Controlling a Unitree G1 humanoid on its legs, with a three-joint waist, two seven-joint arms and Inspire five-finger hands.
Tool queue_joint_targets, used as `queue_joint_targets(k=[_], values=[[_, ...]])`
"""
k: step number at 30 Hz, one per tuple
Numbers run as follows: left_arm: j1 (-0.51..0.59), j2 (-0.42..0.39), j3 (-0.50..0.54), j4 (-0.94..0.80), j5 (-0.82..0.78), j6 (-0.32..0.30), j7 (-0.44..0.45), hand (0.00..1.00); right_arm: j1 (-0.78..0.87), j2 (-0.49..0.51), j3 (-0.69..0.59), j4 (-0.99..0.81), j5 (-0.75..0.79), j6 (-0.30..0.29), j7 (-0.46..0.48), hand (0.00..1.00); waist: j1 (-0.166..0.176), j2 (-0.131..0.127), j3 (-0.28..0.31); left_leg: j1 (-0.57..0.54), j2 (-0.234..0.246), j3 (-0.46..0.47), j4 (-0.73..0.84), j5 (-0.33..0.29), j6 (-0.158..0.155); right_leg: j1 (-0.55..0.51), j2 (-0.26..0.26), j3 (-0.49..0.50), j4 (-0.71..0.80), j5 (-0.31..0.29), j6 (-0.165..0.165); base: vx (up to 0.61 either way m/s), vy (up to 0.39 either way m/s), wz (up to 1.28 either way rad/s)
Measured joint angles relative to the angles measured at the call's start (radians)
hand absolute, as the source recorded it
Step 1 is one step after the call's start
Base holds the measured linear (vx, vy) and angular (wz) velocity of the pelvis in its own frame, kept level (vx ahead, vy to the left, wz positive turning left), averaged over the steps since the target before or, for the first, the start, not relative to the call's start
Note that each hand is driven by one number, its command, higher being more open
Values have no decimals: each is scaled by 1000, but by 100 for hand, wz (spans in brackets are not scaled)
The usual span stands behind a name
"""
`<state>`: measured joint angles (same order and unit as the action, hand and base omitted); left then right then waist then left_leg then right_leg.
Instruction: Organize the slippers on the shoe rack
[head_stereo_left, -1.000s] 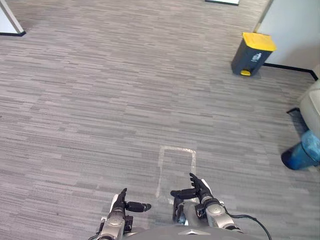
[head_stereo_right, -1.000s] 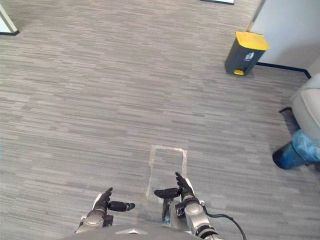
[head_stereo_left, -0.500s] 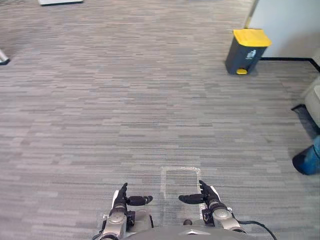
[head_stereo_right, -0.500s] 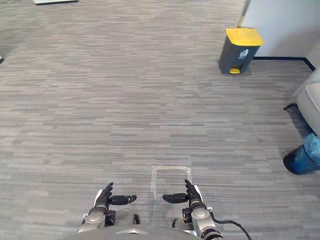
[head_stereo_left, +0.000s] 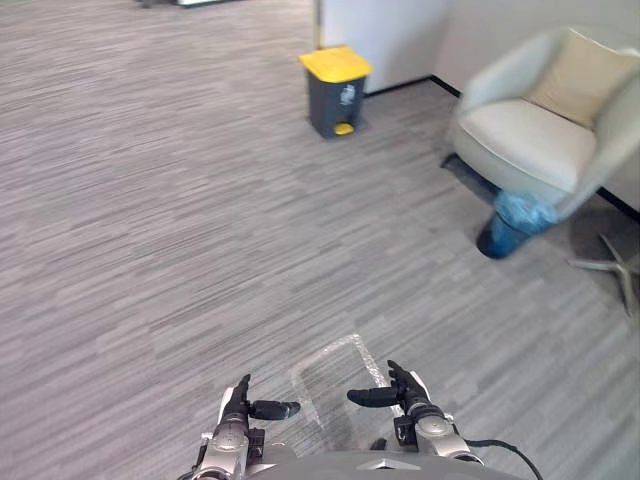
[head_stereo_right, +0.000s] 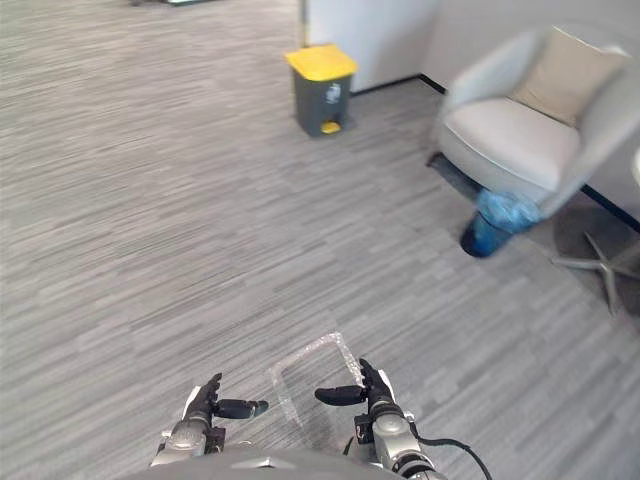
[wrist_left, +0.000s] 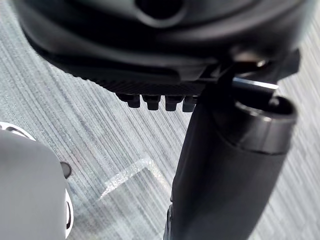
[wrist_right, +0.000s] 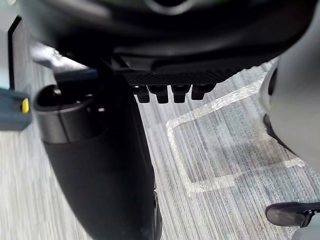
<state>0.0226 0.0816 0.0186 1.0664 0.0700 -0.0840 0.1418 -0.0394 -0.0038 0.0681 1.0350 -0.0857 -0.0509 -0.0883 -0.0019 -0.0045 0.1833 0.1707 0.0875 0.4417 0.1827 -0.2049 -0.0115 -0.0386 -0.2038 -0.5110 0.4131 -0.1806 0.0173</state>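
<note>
Your left hand (head_stereo_left: 236, 410): low, fingers straight and together, thumb stuck out toward other hand, nothing in grasp. Your right hand (head_stereo_left: 408, 396): same pose, thumb pointing back at left hand, nothing held. Taped outline (head_stereo_left: 325, 353) on grey carpet (head_stereo_left: 150, 220) lies between both hands, just ahead of thumbs. Yellow-lidded bin (head_stereo_left: 337, 90) stands well ahead of both hands. Pale armchair (head_stereo_left: 540, 130) with beige cushion (head_stereo_left: 585, 85) sits far ahead-right of right hand; blue crinkled thing (head_stereo_left: 512, 225) at its front edge.
</note>
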Motion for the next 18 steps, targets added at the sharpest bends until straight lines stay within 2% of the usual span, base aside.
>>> queue_joint_targets(k=[1, 4, 7, 9, 10, 11, 12, 13, 14, 15, 16, 17, 18], values=[[-2, -16, -1, 11, 0, 2, -4, 100, -13, -10, -8, 5, -2, 3, -2, 100, -8, 23, 1, 12, 4, 27, -18, 0, 0, -14, 9, -16, 0, 2, -10, 102, -46, -87], [-7, -35, -9, 15, 4, 6, -19, 100, -14, -46, -13, 7, -5, 4, -5, 100, -18, 50, 1, 39, 9, 39, -23, 3, -5, -5, 25, 3, -10, 2, -12, 89, -16, -49], [-5, -34, -14, 16, 19, 6, -21, 100, 9, -66, -51, 11, -13, 5, -8, 100, -26, 47, -3, 49, 23, 33, 13, 13, -33, 53, 53, -1, -92, 1, -10, 87, -58, -2], [-12, -25, -12, 14, 17, 8, -21, 100, 26, -75, -50, 12, -11, 7, -7, 100, -24, 35, 2, -42, 95, 26, 247, -16, -80, 109, 96, -1, -200, 18, -3, 92, -131, -9], [-13, -24, -10, 8, 17, 10, -21, 100, 29, -78, -48, 12, -10, 7, -7, 100, -22, 39, 4, -75, 128, 20, 347, -18, -83, 130, 113, 5, -233, 30, -8, 117, -93, -41], [-6, -22, -10, -10, 17, 10, -21, 100, 35, -83, -48, 8, -8, 7, -9, 100, -17, 59, 6, -136, 195, 11, 543, -1, -85, 169, 150, 36, -278, 38, -12, 119, -26, -64], [-8, -26, -11, -14, 17, 9, -21, 100, 34, -88, -48, 9, -8, 7, -10, 100, -7, 59, 13, -176, 223, -15, 638, -7, -80, 186, 159, 61, -288, 39, -15, 195, 36, -80], [-9, -30, -10, -19, 18, 9, -27, 100, 31, -92, -49, 8, -4, 9, -12, 100, -2, 62, 15, -201, 215, -48, 663, -52, -78, 195, 159, 92, -292, 38, -16, 219, 86, -100], [-9, -26, -11, -31, 19, 5, -37, 100, 30, -91, -50, 9, 5, 15, -20, 100, 1, 52, 22, -235, 175, -92, 637, -121, -53, 203, 140, 141, -292, 38, -16, 231, 143, -116], [-10, -19, -11, -44, 18, 4, -39, 100, 28, -86, -56, 10, 9, 18, -23, 100, 7, 37, 31, -267, 122, -128, 581, -152, -36, 205, 109, 184, -286, 38, -16, 187, 182, -139], [-10, -13, -11, -62, 16, -3, -37, 100, 27, -79, -74, 10, 10, 21, -26, 100, 11, 22, 41, -304, 64, -181, 484, -158, -37, 203, 75, 230, -278, 38, -14, 129, 187, -110], [-10, -13, -11, -65, 15, -7, -36, 100, 28, -77, -79, 10, 10, 21, -26, 100, 13, 21, 42, -317, 42, -215, 437, -152, -43, 199, 64, 248, -276, 38, -12, 126, 225, -128], [-10, -26, -12, -64, 14, -15, -28, 100, 32, -81, -88, 9, 10, 21, -27, 100, 23, 44, 40, -322, 0, -358, 239, -86, -66, 184, 64, 310, -267, 29, 20, 161, 256, -120]])
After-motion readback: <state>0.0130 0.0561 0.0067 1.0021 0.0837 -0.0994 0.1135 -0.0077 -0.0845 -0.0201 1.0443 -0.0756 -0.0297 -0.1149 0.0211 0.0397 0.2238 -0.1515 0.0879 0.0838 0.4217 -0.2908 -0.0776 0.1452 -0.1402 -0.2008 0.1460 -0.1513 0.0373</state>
